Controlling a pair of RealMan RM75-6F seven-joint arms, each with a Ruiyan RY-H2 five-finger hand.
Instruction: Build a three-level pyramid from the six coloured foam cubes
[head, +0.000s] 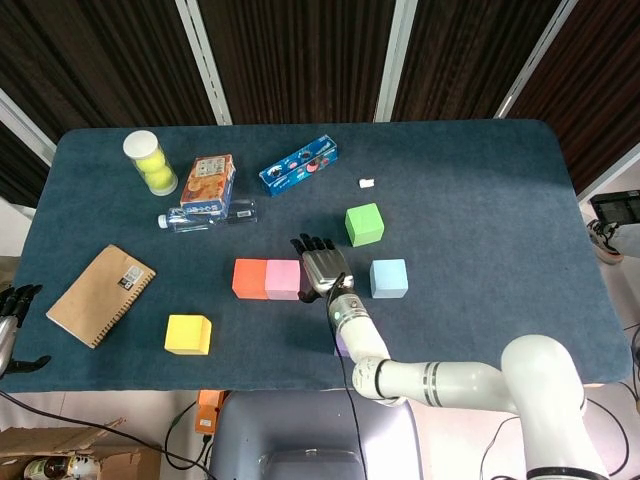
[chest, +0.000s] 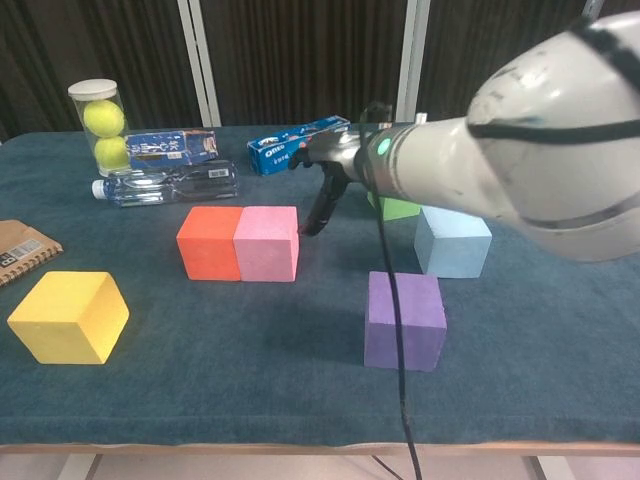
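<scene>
Open cloth between purple cube (chest: 404, 318) and pink cube (chest: 266, 243).

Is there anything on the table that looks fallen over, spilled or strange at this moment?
Only small things. The clear plastic water bottle lies on its side in front of the orange-and-blue snack box. A tiny white scrap sits alone on the dark blue tablecloth. Nothing looks spilled or damaged.

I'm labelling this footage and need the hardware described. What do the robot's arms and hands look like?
The right arm is glossy white and rounded, with black bands at its joints, a small green light near the wrist and a thin black cable hanging down. Its robot hand is grey metal with dark fingers. Only the left robot hand shows, dark, at the head view's left edge.
</scene>
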